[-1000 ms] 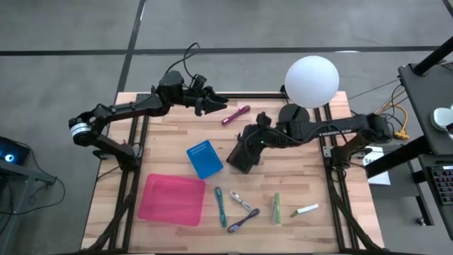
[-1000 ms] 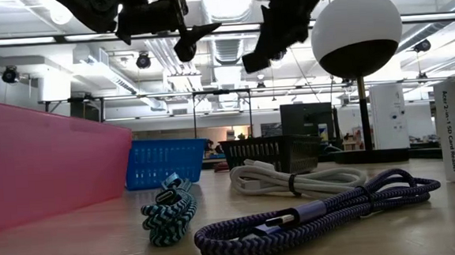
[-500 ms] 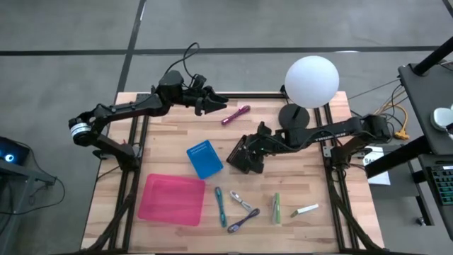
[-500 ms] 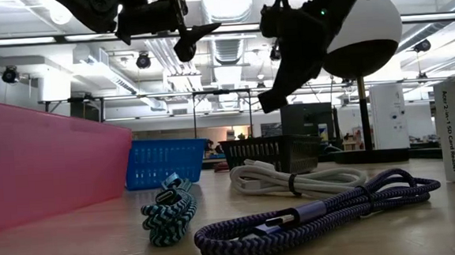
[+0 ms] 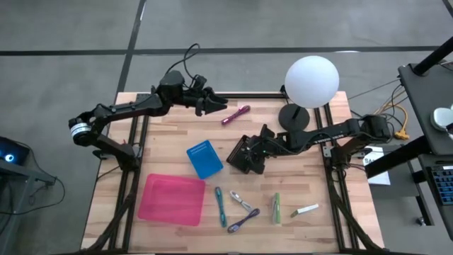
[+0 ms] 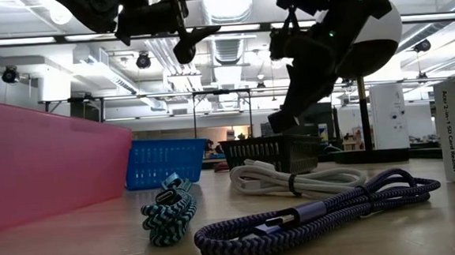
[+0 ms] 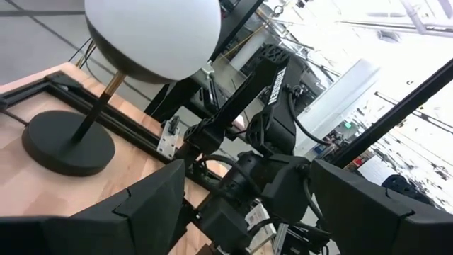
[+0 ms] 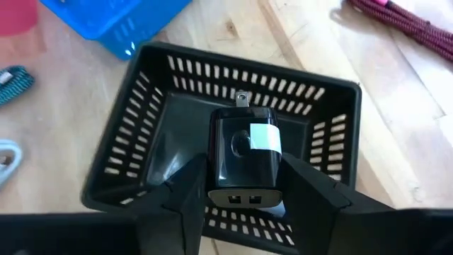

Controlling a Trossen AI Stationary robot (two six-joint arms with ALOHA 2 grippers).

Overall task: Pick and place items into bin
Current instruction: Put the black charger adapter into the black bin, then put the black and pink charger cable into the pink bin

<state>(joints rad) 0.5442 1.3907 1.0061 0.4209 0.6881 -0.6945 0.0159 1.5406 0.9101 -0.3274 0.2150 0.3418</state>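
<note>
High view: a black slotted bin (image 5: 244,155) is seen mid-table, with the right gripper (image 5: 249,151) poised over it. A blue basket (image 5: 204,159) and a pink tray (image 5: 172,199) are listed to its left; nothing is made out inside either. Still loose on the wood: a magenta cable (image 5: 236,114), a teal cable (image 5: 220,202), a white cable (image 5: 240,200), a purple cable (image 5: 243,221), a green item (image 5: 276,207), a white stick (image 5: 306,210). The task is judged barely begun. The left gripper (image 5: 214,105) is raised near the far edge.

Low view: the three coiled cables are shown lying in the foreground, outside any container.

Left wrist view: the left jaws are shown spread wide, with nothing between them.

Right wrist view: a black USB charger (image 8: 245,157) is clamped between the right fingers (image 8: 185,190), directly above the bin's open interior; no contents are visible beneath it.
</note>
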